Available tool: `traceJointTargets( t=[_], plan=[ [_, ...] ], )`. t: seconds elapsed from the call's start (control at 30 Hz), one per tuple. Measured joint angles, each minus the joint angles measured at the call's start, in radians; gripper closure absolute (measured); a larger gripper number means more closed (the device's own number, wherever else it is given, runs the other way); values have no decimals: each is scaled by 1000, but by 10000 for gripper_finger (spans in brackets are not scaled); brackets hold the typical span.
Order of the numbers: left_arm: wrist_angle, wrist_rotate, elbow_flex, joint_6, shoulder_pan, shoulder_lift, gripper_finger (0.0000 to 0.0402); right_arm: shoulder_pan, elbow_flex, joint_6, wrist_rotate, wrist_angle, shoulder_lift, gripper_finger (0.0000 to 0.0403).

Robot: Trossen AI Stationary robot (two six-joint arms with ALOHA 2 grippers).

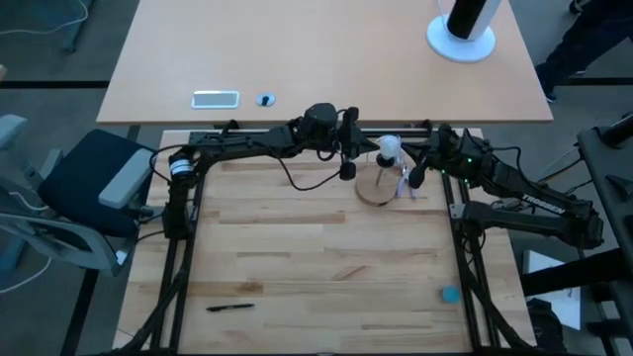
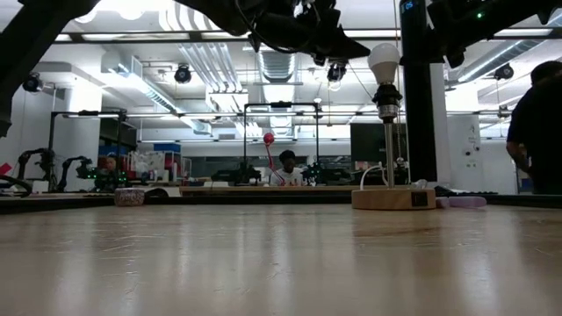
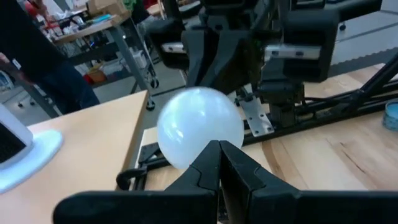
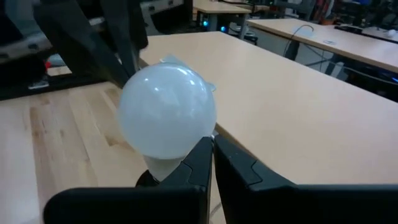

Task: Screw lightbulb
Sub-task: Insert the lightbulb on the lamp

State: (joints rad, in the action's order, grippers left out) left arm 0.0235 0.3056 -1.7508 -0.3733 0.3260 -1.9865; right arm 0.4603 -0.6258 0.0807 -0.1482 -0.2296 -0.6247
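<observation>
The white frosted lightbulb (image 1: 388,146) sits upright in the socket (image 2: 387,95) atop a thin post on the round wooden disc (image 1: 376,190), near the table's far edge. In the low view the lightbulb (image 2: 384,61) stands high above the disc (image 2: 393,197). My left gripper (image 1: 362,148) is shut, level with the bulb on its left. My right gripper (image 1: 413,178) is shut on the bulb's right. In each wrist view the lightbulb (image 3: 199,127) (image 4: 166,112) fills the space just beyond the shut fingertips. My left gripper (image 3: 219,146) comes level from the table's left, its shut fingertips at the bulb's left side; I cannot tell whether they touch it. My right gripper (image 4: 211,143) comes level from the right, its shut fingertips beside the bulb's globe; whether they touch cannot be told.
A black pen (image 1: 229,307) lies near the front left and a small blue thing (image 1: 450,293) near the front right. On the far table stand a white-based black cylinder (image 1: 463,30) and a flat white thing (image 1: 215,99). A person (image 2: 537,132) stands beyond the table's right.
</observation>
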Motion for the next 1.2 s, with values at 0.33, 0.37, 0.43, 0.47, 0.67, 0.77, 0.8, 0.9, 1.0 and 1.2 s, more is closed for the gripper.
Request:
traceJointTargets(
  t=[0.33,0.37,0.43,0.47,0.67,0.77,0.8,0.9,1.0,1.2],
  plan=[
    [29,-1,0,8,1,-4,401,0,0,-1,1,-5,0,390],
    [29,-1,0,7,1,-4,401,0,0,-1,1,-6,0,390],
    [30,-3,0,5,1,-4,401,0,0,-1,1,-6,0,390],
    [33,-6,0,5,1,-5,401,0,0,-1,1,-6,0,390],
    [44,-7,0,8,1,-8,401,0,0,-2,0,-7,0,390],
    [46,-7,0,8,1,-8,401,0,0,-1,9,-7,0,390],
    [46,-7,0,8,1,-8,401,1,0,0,17,-7,0,390],
    [46,-8,0,16,1,-8,401,1,0,-1,32,-8,0,390],
    [46,-35,1,16,2,-8,401,1,0,-1,37,-8,0,390],
    [45,-38,3,16,3,-8,401,1,0,-8,50,-12,0,390]
  ],
)
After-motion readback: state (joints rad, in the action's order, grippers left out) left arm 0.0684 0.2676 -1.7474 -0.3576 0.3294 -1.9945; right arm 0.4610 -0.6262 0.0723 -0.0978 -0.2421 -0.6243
